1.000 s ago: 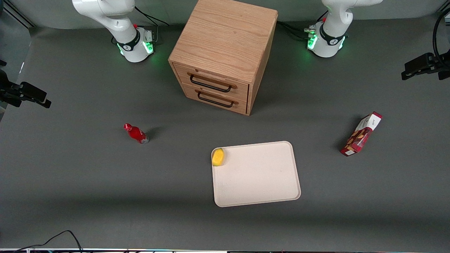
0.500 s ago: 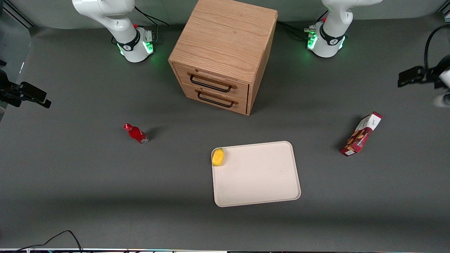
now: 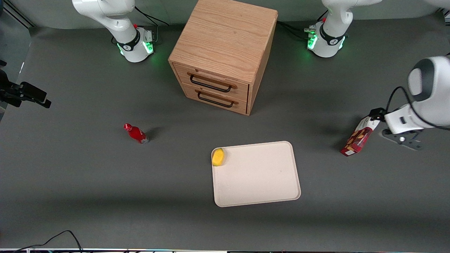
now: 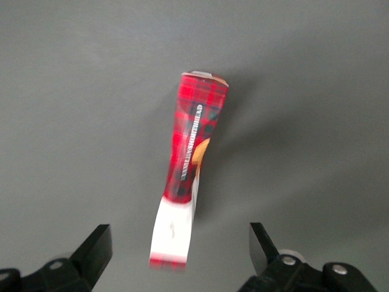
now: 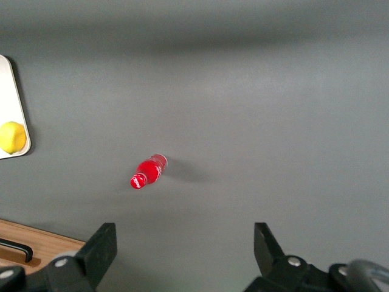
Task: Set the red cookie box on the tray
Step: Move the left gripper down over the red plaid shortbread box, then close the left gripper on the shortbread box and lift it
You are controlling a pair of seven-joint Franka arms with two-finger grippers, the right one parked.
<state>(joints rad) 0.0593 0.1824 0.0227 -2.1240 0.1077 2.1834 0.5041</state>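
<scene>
The red cookie box (image 3: 359, 136) stands on the grey table toward the working arm's end, apart from the tray. In the left wrist view it shows as a slim red-plaid box (image 4: 193, 152) with a white end panel. The cream-white tray (image 3: 260, 175) lies nearer the front camera than the cabinet; a corner of it shows in the right wrist view (image 5: 13, 91). My left gripper (image 3: 400, 135) hangs above and beside the box, touching nothing. Its fingers are wide open, and the box's white end shows between them in the left wrist view (image 4: 179, 236).
A yellow fruit (image 3: 218, 157) lies in a corner of the tray. A small red bottle (image 3: 136, 133) stands toward the parked arm's end, also in the right wrist view (image 5: 148, 172). A wooden two-drawer cabinet (image 3: 221, 56) stands at the table's middle, drawers shut.
The left arm has swung in from the table's edge and now hangs over the cookie box. The box, tray and bottle have not moved.
</scene>
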